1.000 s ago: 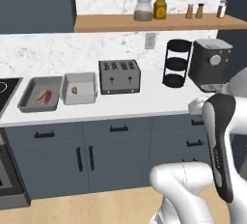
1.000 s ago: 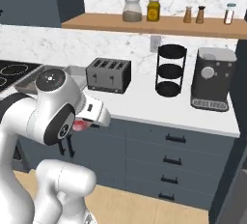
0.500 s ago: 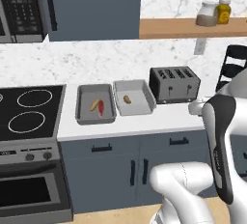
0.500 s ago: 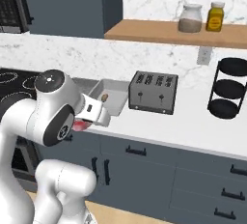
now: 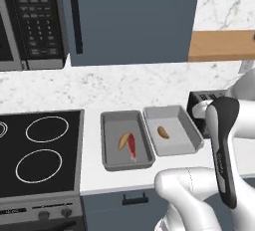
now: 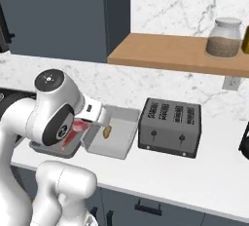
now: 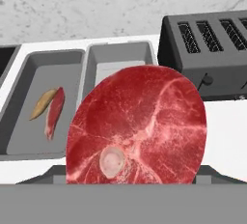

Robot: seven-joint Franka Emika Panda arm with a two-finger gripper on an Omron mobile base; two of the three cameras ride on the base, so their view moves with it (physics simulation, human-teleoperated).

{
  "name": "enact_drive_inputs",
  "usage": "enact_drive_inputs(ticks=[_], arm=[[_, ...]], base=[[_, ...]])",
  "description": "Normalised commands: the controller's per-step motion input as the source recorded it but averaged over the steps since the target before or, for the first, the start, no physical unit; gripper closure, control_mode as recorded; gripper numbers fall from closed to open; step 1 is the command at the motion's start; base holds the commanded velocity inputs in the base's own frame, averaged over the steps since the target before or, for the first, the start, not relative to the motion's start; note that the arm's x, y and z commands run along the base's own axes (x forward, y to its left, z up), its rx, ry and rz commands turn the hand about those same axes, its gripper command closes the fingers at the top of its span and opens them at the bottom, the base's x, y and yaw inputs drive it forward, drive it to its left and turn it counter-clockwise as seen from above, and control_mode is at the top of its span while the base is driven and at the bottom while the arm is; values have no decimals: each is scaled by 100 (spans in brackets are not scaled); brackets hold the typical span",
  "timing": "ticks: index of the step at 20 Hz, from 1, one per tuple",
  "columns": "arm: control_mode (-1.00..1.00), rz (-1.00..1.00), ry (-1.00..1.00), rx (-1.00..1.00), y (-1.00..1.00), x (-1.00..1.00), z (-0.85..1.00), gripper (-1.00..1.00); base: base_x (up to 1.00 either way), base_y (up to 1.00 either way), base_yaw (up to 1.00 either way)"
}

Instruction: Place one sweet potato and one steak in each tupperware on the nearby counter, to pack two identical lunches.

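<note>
Two lunches are being packed, and the nearest thing to the hand camera is the piece that finishes the second: a broad red steak [image 7: 137, 126] with a pale bone eye stands on edge right in front of the lens, so large that it fills the gap between the fingertips. The gripper [image 6: 78, 128] is clenched on this steak, its jaws spread wide to take the thick cut, and in the right base view the meat shows red just under the wrist, beside the arm's big joint. It is carried upright and above the counter [image 6: 204, 171], presumably so that it clears the tray rims on the way in. Just beyond it lie the two tupperware trays, side by side and touching or nearly so. The darker tray [image 5: 110, 125], next to the stove [image 5: 40, 150], already holds a sweet potato [image 5: 124, 141] and a strip of steak [image 5: 132, 148] lying together, so that lunch looks complete. The lighter tray [image 5: 174, 118] holds one sweet potato [image 5: 162, 132] alone, which is why the held steak most likely belongs there. Just past that tray stands the slotted toaster [image 6: 170, 126], close enough that the lowering should stay on the tray's near side. Farther back run the marble wall and the wooden shelf [image 6: 180, 54] with a jar [image 6: 223, 37].
</note>
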Motion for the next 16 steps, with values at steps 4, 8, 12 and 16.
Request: enact_drive_inputs(ticks=[4, 8, 12, 16], arm=[[100, 0, 0, 0, 0, 0, 0, 100], [-100, -23, 0, 0, 22, 39, -21, 100], [-100, -3, 4, 0, 13, 96, -52, 100], [-100, 12, 11, 0, 0, 98, -81, 100]], base=[[76, 46, -12], [9, 3, -8], [0, 0, 0], [0, 0, 0]])
